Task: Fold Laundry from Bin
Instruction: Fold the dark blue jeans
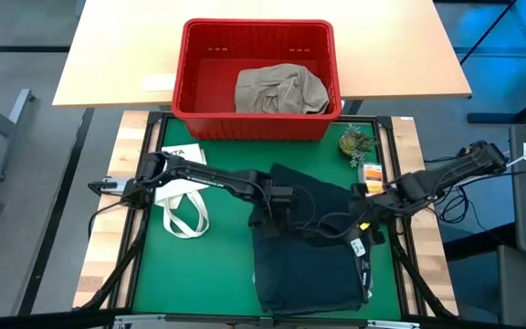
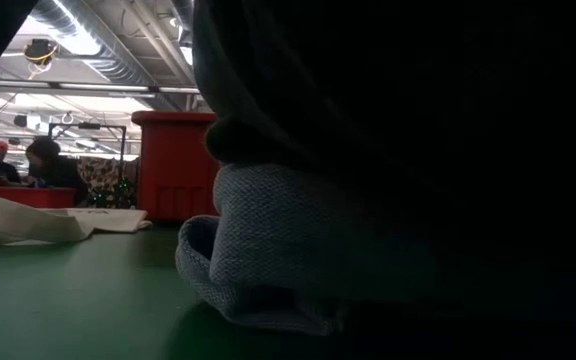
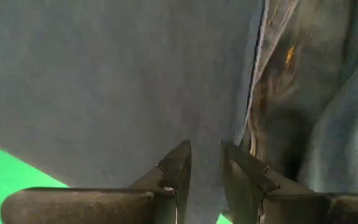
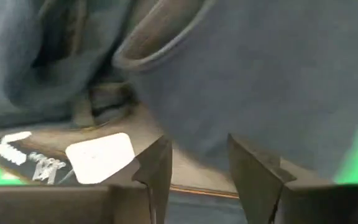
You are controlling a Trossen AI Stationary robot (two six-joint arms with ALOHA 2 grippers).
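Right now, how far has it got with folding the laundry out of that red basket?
Partway. One dark garment is out of the bin and lies on the green mat, folded into a rough rectangle. Both arms are over it: the left tool at its upper left edge, the right tool at its right side, fingers apart, with no clear grip visible. Still left: a khaki piece waits in the bin.

Soft dark cloth garment (image 1: 309,251), matt, woven denim where seen close (grey ribbed weave at the folded edge). Crumpled khaki cloth (image 1: 279,90) inside glossy red plastic bin (image 1: 256,123) with slotted walls. Smooth green mat (image 1: 204,274), matt. Pale wood tabletop (image 1: 126,55). Limp white fabric tote (image 1: 183,206).
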